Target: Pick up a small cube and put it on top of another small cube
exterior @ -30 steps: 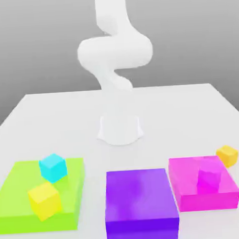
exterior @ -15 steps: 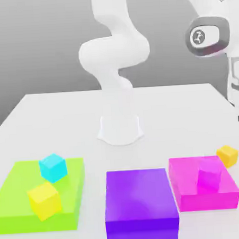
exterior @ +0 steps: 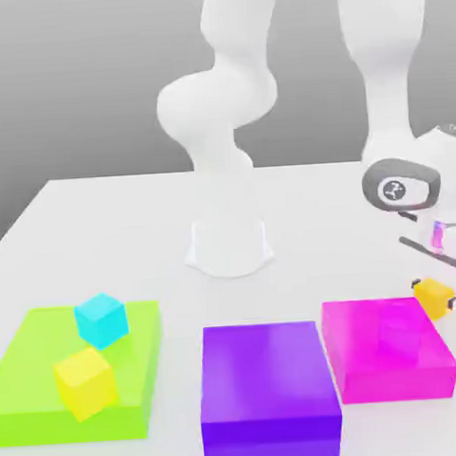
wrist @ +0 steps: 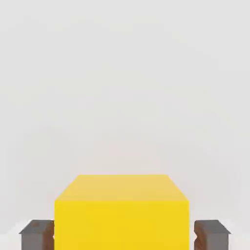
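The orange-yellow cube (exterior: 433, 297) sits on the white worktop (exterior: 100, 240) at about four o'clock from the arm's base (exterior: 229, 249) in the exterior view, just beside the far corner of the magenta platform (exterior: 358, 357) at that platform's one o'clock; in the hand view the same cube (wrist: 121, 212) lies squarely between the two dark fingertips (wrist: 36, 234), which stand apart on either side with a sliver of gap to each face, so the jaws are open around it and not yet pressing. The gripper (exterior: 433, 295) is down at cube level, the hand tilted so that its body (exterior: 400, 185) rises toward eleven o'clock from the cube; above it a white link (exterior: 385, 61) climbs almost straight up out of the picture, and the lower arm (exterior: 219, 99) bends from the base up to twelve o'clock. On the magenta platform rests a magenta cube (exterior: 402, 335), pale against its ground. At six o'clock from the base lies a purple platform (exterior: 268, 381); at eight o'clock a lime-green platform (exterior: 33, 386) carries a cyan cube (exterior: 101, 319) near its far edge and a yellow cube (exterior: 84, 381) nearer the front, the two well clear of the gripper.
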Robot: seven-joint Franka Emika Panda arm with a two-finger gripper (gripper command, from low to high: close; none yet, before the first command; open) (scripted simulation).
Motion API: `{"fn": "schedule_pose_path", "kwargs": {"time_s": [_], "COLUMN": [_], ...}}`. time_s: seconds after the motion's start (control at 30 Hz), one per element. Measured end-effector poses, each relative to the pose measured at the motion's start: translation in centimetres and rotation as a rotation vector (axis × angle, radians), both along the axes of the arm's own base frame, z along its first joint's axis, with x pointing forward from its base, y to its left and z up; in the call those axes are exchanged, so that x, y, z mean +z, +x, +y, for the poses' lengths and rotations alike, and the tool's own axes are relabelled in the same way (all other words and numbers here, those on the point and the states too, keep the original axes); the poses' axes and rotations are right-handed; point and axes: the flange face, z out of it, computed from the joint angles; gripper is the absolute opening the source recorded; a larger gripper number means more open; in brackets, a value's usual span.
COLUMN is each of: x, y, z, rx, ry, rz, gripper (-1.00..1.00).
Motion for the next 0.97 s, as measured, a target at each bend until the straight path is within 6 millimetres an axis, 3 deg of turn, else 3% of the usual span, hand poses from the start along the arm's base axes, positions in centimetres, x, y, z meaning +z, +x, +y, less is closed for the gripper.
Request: {"fn": "schedule_pose_path", "kwargs": {"time_s": [0.1,0.33,0.53,0.7,0.77,0.87,0.9,0.97], "x": [-0.1,5.9,11.4,16.7,15.9,12.2,11.5,11.5], "y": [0.0,0.7,9.9,14.9,15.7,15.9,15.9,16.0], "z": [0.0,-0.3,-5.7,-10.6,-11.5,-11.9,-12.0,-12.2], "rx": [0.001,-0.034,-0.539,-0.945,-1.012,-1.034,-1.037,-1.042], "ry": [-0.001,-0.006,-0.028,-0.009,-0.004,-0.003,-0.003,-0.003], "rz": [0.0,-0.005,-0.032,-0.009,-0.001,0.0,0.0,0.0], "gripper": [-1.0,-1.0,-1.0,-1.0,-1.0,-1.0,1.0,1.0]}}
